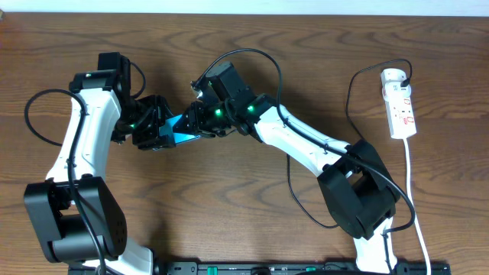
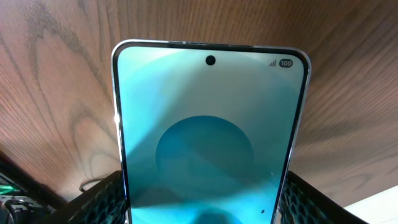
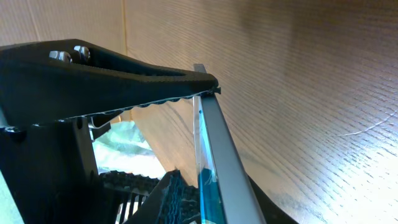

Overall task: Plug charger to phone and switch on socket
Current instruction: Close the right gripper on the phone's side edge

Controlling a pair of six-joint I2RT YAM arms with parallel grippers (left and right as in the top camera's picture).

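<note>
At mid-table | left fingers [image 2: 96, 199] grip phone [image 2: 211, 124] | right fingers [image 3: 124, 81] touch phone, closure unclear

A dark brown table [image 1: 229, 229] with a strong wood grain is seen across the whole overhead frame, and the same grain is shown in both wrist views. At the upper right of the frame the socket [image 1: 399, 103] is laid flat on the wood, with its length set up and down the frame and red marks on its face. A white cord [image 1: 412, 191] is led from its lower end down the right side to the bottom edge. The charger [image 1: 349, 99] is joined at the socket's upper end, looped left and trailed down the wood until it is hidden. Another thin black cable [image 1: 291, 187] is curved on the wood right of centre; whether it is the same one cannot be told.
</note>
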